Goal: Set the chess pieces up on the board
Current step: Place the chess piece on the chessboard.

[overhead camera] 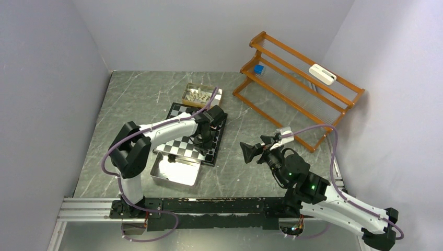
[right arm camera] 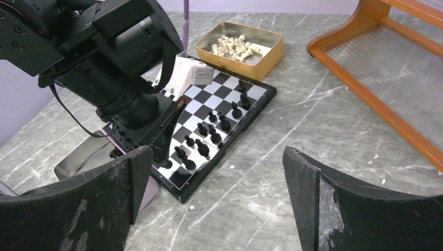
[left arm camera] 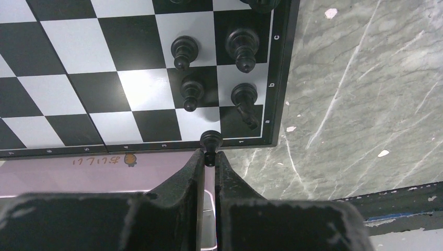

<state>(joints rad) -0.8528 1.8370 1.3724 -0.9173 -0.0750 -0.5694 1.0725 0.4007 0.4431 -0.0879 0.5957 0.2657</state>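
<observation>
Chess pieces (right arm camera: 214,133), the black ones, stand in two rows along one side of the board (left arm camera: 78,52). It lies on the marble table (right arm camera: 292,120) between a gold tin (right arm camera: 271,55) of cream pieces (right arm camera: 237,46) and a silver tray (overhead camera: 175,172). The left gripper (left arm camera: 210,157) is pinched tight on one black pawn (left arm camera: 211,139) at the board's corner edge. The right gripper (right arm camera: 217,154) hangs off to the side, fingers spread wide, holding nothing.

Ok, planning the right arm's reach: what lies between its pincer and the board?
Only bare tabletop with a few white flecks separates the right pincer from the board; the right wrist view shows it.
</observation>
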